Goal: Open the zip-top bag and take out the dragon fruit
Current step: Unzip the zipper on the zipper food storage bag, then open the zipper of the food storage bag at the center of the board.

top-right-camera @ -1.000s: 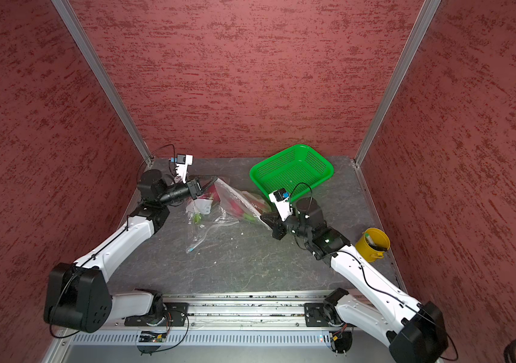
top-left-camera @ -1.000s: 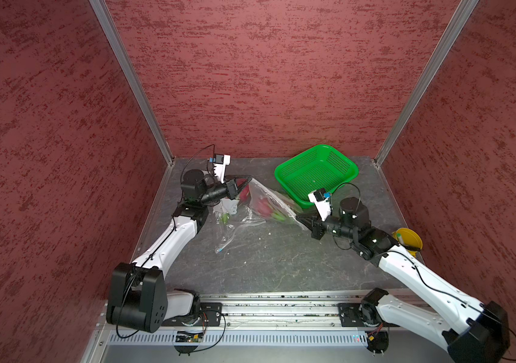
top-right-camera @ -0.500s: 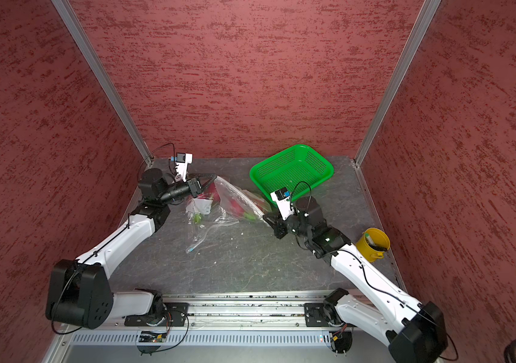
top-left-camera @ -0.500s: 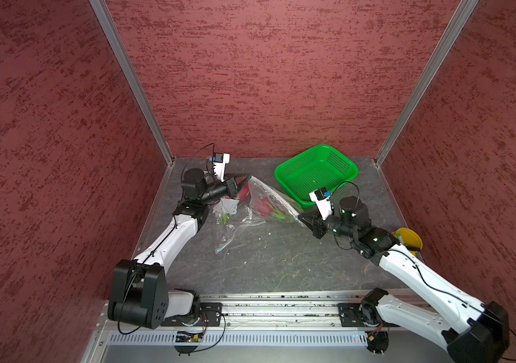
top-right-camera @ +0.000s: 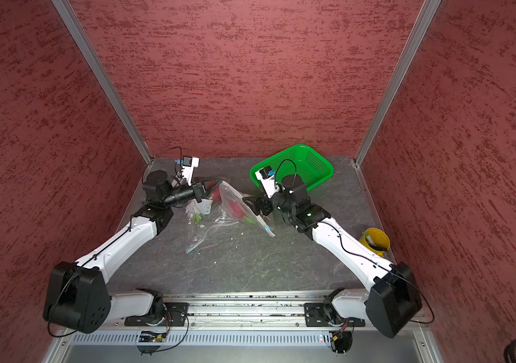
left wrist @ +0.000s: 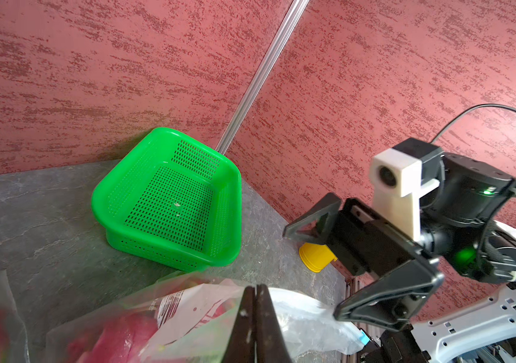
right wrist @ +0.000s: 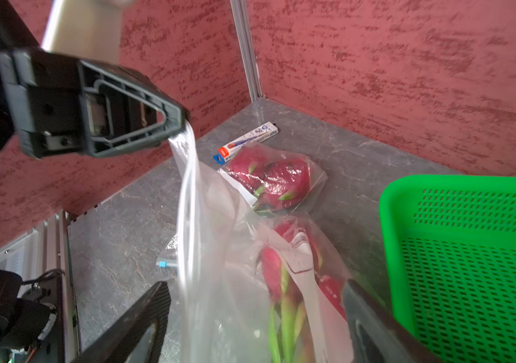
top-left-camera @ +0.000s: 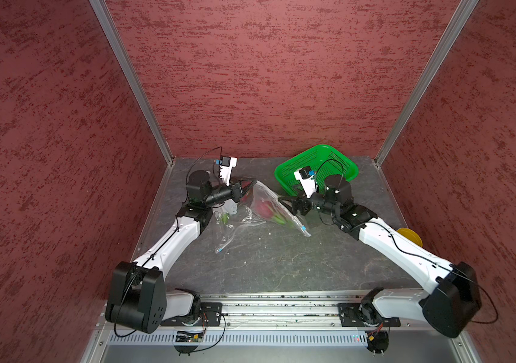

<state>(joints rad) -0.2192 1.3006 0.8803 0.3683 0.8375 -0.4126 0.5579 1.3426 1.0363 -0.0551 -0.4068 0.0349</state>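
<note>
Foreground: grey marbled tabletop [top-left-camera: 266,267]; yellow plastic cup [top-right-camera: 374,240] at its right edge, beside right arm. Mid-field: right gripper [left wrist: 310,273], jaws spread wide, gripping nothing, one either side of lower part of clear plastic zip-top bag [top-left-camera: 277,217]; contact not discernible. Magenta-pink, green-scaled dragon fruit [right wrist: 271,270] inside this bag, low, near table. Next: left gripper [right wrist: 181,121], jaws pressed together on bag's upper edge, holding it up. Beyond: second clear bag [right wrist: 316,176] flat on table, also containing dragon fruit; small white carton [right wrist: 250,141] near back wall. Far right: green perforated plastic basket [top-left-camera: 316,163].
</note>
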